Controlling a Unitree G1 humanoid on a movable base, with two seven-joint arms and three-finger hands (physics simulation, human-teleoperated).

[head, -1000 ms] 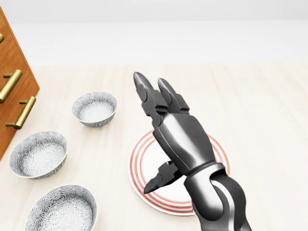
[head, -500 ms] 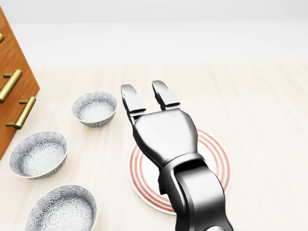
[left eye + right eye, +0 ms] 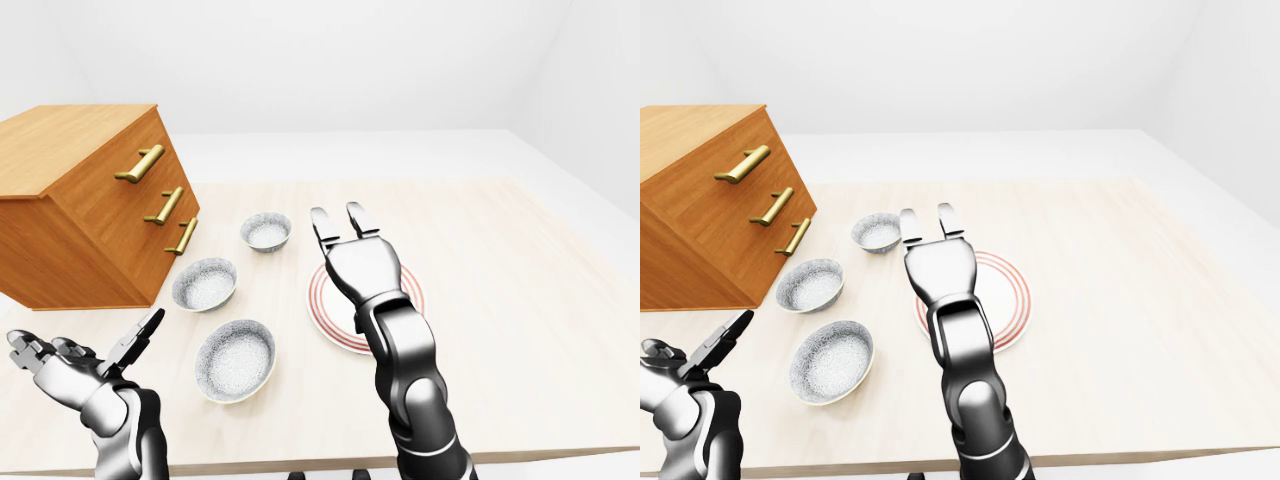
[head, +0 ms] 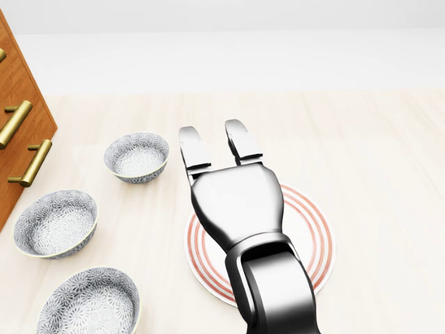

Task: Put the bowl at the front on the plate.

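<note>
right hand [image 4: 236, 202] hangs flat and released over the plate [image 4: 313, 236]; bowls [image 4: 136, 156] crowd left of the plate, open table [image 4: 389, 174] right of it.

Holding the right robot hand [image 4: 236, 198] stretched out, palm down, fingers straight; the left robot hand [image 3: 75, 360] low, fingers spread.

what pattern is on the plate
The plate is white with concentric red rings toward its rim, clearest in the head view.

Wooden drawer chest [image 3: 90, 235], brass handles [image 3: 163, 205], on table [image 3: 520, 300] left.
</note>
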